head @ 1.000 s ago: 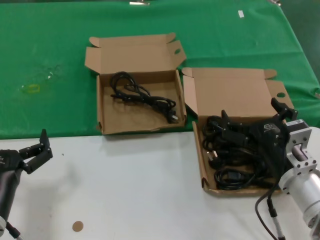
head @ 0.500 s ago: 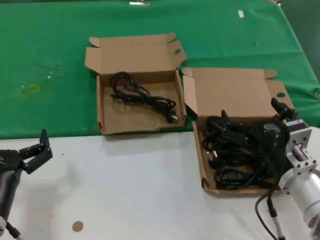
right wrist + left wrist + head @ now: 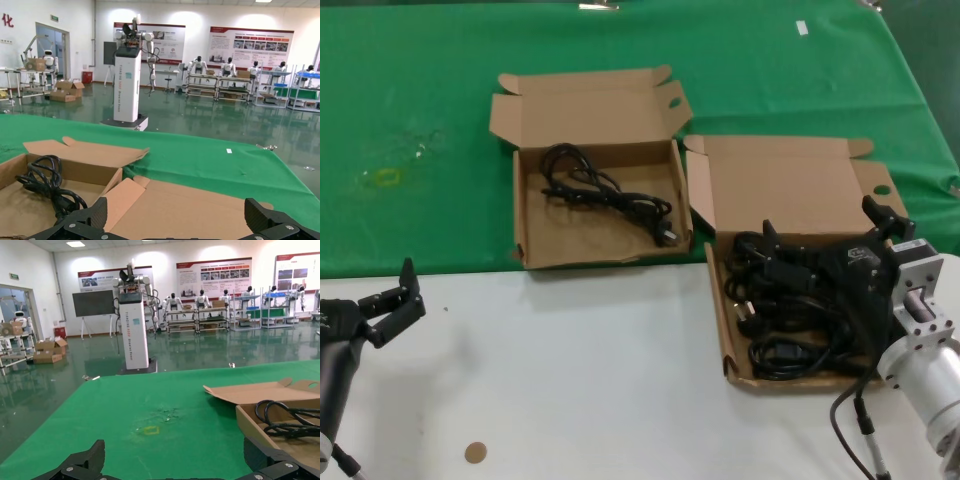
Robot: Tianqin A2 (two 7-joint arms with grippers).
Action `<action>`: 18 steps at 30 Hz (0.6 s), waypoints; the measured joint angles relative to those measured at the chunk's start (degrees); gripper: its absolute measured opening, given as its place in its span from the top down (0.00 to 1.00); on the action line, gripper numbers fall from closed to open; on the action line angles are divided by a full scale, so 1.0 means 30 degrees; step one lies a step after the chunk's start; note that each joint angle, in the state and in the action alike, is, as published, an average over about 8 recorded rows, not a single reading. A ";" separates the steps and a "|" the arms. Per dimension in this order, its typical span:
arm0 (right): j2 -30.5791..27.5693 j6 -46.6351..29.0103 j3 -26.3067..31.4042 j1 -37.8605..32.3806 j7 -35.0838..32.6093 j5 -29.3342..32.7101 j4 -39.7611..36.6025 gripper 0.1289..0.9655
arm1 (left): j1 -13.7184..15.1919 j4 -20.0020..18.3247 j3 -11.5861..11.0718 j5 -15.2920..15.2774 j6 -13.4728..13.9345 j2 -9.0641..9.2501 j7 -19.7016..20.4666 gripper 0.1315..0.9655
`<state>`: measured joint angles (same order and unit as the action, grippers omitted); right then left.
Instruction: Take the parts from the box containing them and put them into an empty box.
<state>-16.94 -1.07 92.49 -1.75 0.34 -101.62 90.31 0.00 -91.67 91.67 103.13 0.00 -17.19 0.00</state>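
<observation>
A white table (image 3: 580, 380) fronts a green cloth (image 3: 410, 100) in a large hall. Nearest, the left hand (image 3: 388, 300) hovers low over the table's left edge, fingers spread wide and holding nothing. The right hand (image 3: 830, 245) hovers above the tall-lidded brown cardboard box (image 3: 780, 185) on the right, fingers wide apart above the heap of black power cables (image 3: 785, 310). Farther left, the shorter-lidded brown cardboard box (image 3: 590, 110) holds one black cable (image 3: 605, 190). Nothing has moved since the earlier frames.
</observation>
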 joint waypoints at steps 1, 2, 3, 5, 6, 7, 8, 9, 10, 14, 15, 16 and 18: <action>0.0000 0.0000 0.0000 0.0000 0.0000 0.0000 0.0000 0.00 | 0.0000 0.0000 0.0000 0.0000 0.0000 0.0000 0.0000 0.00; 0.0000 0.0000 0.0000 0.0000 0.0000 0.0000 0.0000 0.00 | 0.0000 0.0000 0.0000 0.0000 0.0000 0.0000 0.0000 0.00; 0.0000 0.0000 0.0000 0.0000 0.0000 0.0000 0.0000 0.00 | 0.0000 0.0000 0.0000 0.0000 0.0000 0.0000 0.0000 0.00; 0.0000 0.0000 0.0000 0.0000 0.0000 0.0000 0.0000 0.00 | 0.0000 0.0000 0.0000 0.0000 0.0000 0.0000 0.0000 0.00; 0.0000 0.0000 0.0000 0.0000 0.0000 0.0000 0.0000 0.00 | 0.0000 0.0000 0.0000 0.0000 0.0000 0.0000 0.0000 0.00; 0.0000 0.0000 0.0000 0.0000 0.0000 0.0000 0.0000 0.00 | 0.0000 0.0000 0.0000 0.0000 0.0000 0.0000 0.0000 0.00; 0.0000 0.0000 0.0000 0.0000 0.0000 0.0000 0.0000 0.00 | 0.0000 0.0000 0.0000 0.0000 0.0000 0.0000 0.0000 0.00; 0.0000 0.0000 0.0000 0.0000 0.0000 0.0000 0.0000 0.00 | 0.0000 0.0000 0.0000 0.0000 0.0000 0.0000 0.0000 0.00; 0.0000 0.0000 0.0000 0.0000 0.0000 0.0000 0.0000 0.00 | 0.0000 0.0000 0.0000 0.0000 0.0000 0.0000 0.0000 0.00; 0.0000 0.0000 0.0000 0.0000 0.0000 0.0000 0.0000 0.00 | 0.0000 0.0000 0.0000 0.0000 0.0000 0.0000 0.0000 0.00; 0.0000 0.0000 0.0000 0.0000 0.0000 0.0000 0.0000 0.00 | 0.0000 0.0000 0.0000 0.0000 0.0000 0.0000 0.0000 0.00; 0.0000 0.0000 0.0000 0.0000 0.0000 0.0000 0.0000 0.00 | 0.0000 0.0000 0.0000 0.0000 0.0000 0.0000 0.0000 0.00; 0.0000 0.0000 0.0000 0.0000 0.0000 0.0000 0.0000 0.00 | 0.0000 0.0000 0.0000 0.0000 0.0000 0.0000 0.0000 0.00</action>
<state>-16.94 -1.07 92.49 -1.75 0.34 -101.62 90.31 0.00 -91.67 91.67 103.13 0.00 -17.19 0.00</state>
